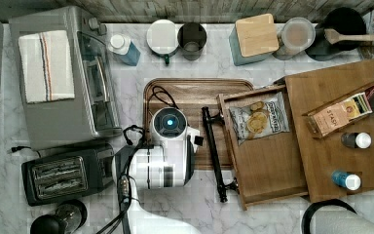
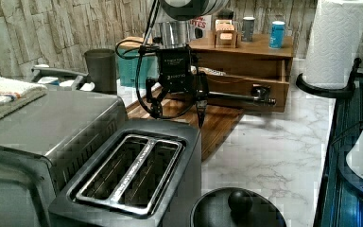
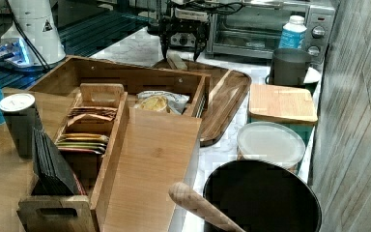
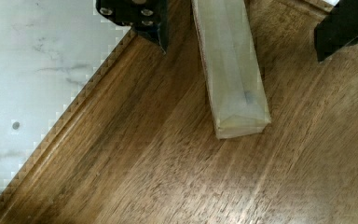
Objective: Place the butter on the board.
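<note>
Hand spread wide above butter, which lies flat on board.

Around me on the marble worktop sit a toaster oven with a striped towel on top, a black toaster beside it, and a wooden drawer pulled open, holding a snack bag. A paper-towel roll stands near.

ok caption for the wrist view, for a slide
Butter stick lying on the wooden board, open gripper above it, one of the fingers on each side.
</note>
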{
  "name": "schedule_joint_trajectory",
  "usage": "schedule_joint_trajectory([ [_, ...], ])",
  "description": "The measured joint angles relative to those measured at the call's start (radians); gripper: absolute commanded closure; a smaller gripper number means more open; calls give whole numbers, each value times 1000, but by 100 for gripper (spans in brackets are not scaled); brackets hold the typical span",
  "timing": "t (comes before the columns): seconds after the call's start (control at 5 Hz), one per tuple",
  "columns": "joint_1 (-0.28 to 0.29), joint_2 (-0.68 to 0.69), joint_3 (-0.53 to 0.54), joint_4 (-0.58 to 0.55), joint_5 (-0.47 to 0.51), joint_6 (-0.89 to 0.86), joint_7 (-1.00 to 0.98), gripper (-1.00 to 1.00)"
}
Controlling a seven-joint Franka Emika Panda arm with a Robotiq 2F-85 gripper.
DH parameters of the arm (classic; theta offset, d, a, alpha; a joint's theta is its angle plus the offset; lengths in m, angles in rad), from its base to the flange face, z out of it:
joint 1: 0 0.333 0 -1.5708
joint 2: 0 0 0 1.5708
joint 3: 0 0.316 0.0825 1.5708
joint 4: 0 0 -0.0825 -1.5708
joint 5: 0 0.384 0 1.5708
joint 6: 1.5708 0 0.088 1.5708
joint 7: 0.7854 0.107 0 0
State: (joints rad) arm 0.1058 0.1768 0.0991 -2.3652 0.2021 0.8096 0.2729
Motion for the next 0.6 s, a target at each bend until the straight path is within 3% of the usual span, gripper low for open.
schedule_joint_trajectory([
  [0.6, 4, 0, 2, 0, 20, 17, 0, -100],
])
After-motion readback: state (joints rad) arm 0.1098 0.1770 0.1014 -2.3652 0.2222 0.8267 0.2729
